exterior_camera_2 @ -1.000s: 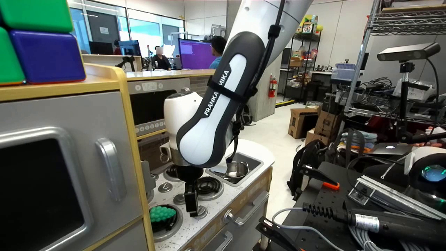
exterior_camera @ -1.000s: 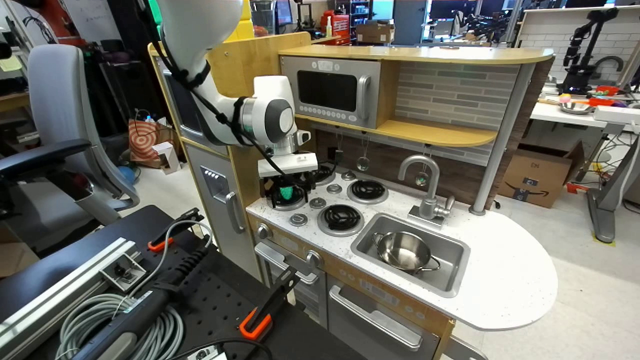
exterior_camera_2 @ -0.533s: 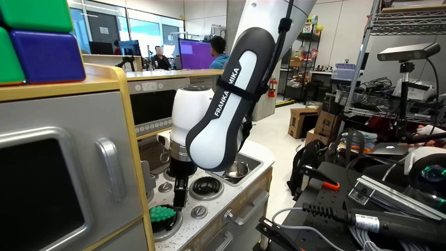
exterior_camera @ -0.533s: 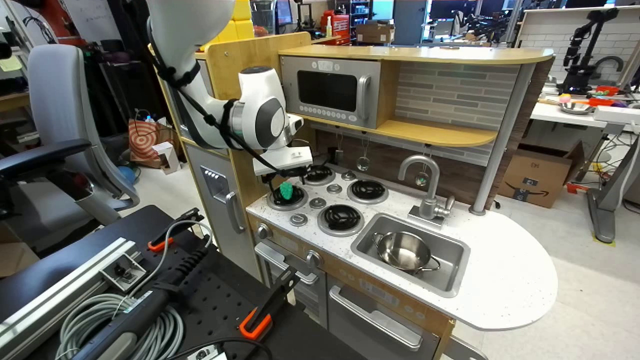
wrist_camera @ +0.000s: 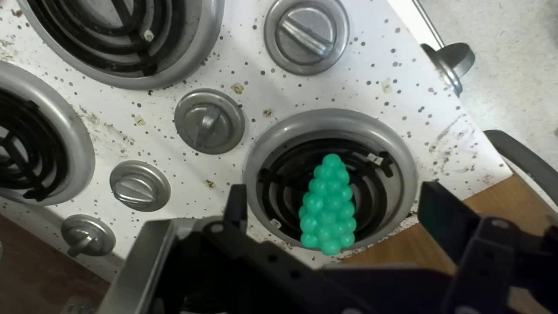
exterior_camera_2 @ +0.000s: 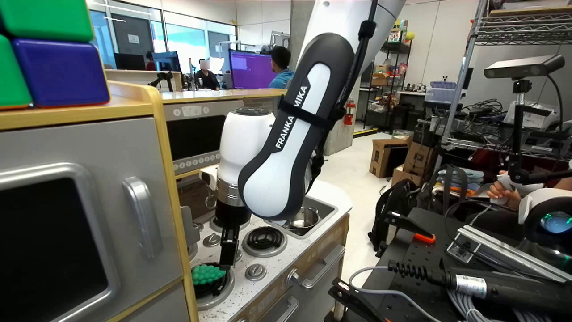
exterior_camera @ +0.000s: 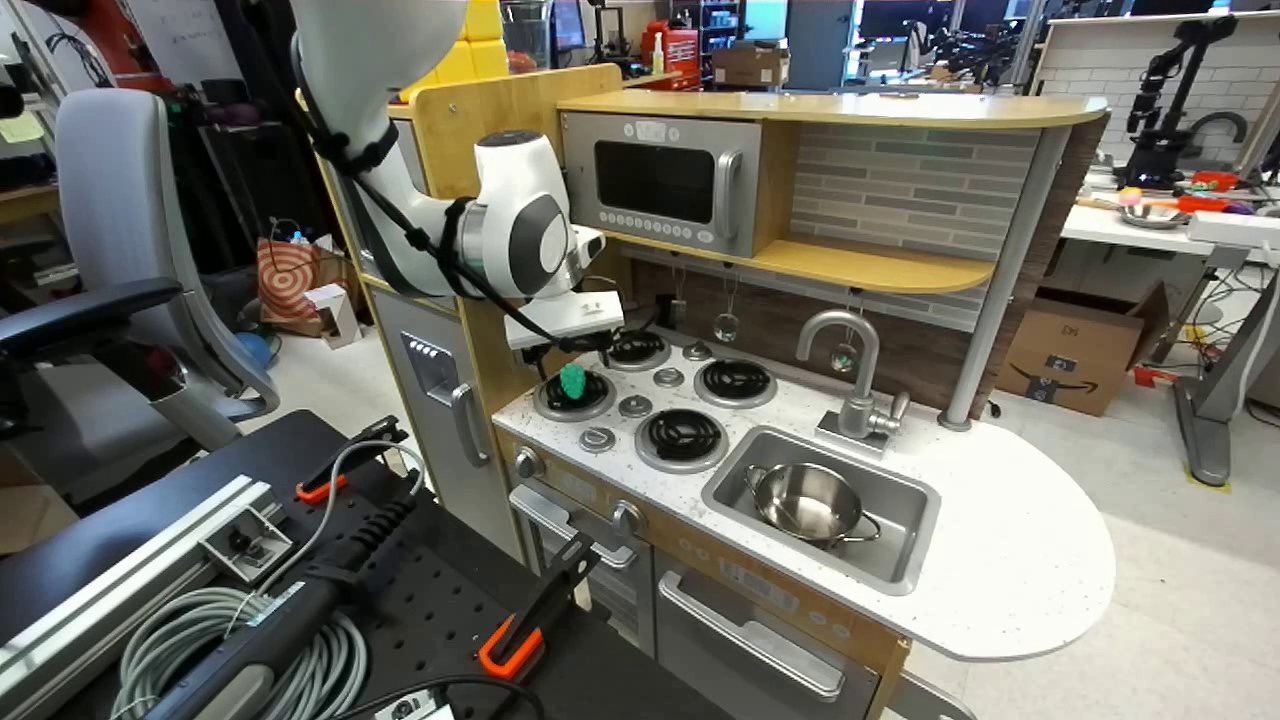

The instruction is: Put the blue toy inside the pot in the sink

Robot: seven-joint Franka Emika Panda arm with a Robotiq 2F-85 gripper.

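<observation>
The gripper [wrist_camera: 335,198] is hanging over the toy [wrist_camera: 329,205], its jaws standing wide apart and holding nothing; how high, I'm not managing to tell. The toy is lying on a burner [wrist_camera: 333,118], looking more green than blue, and in the wrist view the fingers [wrist_camera: 236,205] are flanking it with room on either side. I'm judging the step to be the grasp, not yet made. To do it well, I'd be centring on the thick, knobbly part, going straight down, avoiding the burner's rim and squeezing evenly, since those bumps could be slipping under a lopsided pinch. Then I'd be lifting clear of the knobs [wrist_camera: 305,35] before crossing to the pot [exterior_camera: 805,500], which is sitting in the sink [exterior_camera: 905,555] near the faucet [exterior_camera: 862,370], well apart from the toy.

The speckled white counter [exterior_camera: 1020,540] is showing some grime [wrist_camera: 104,124] near the burners. A microwave [exterior_camera: 655,180] is sitting behind and above, a grey chair [exterior_camera: 115,190] is standing off to one side, and a black table [exterior_camera: 430,600] is carrying looped cable [exterior_camera: 180,625] and a clamp [exterior_camera: 510,650]. In an exterior view, a person in blue [exterior_camera_2: 280,67] is showing in the background.
</observation>
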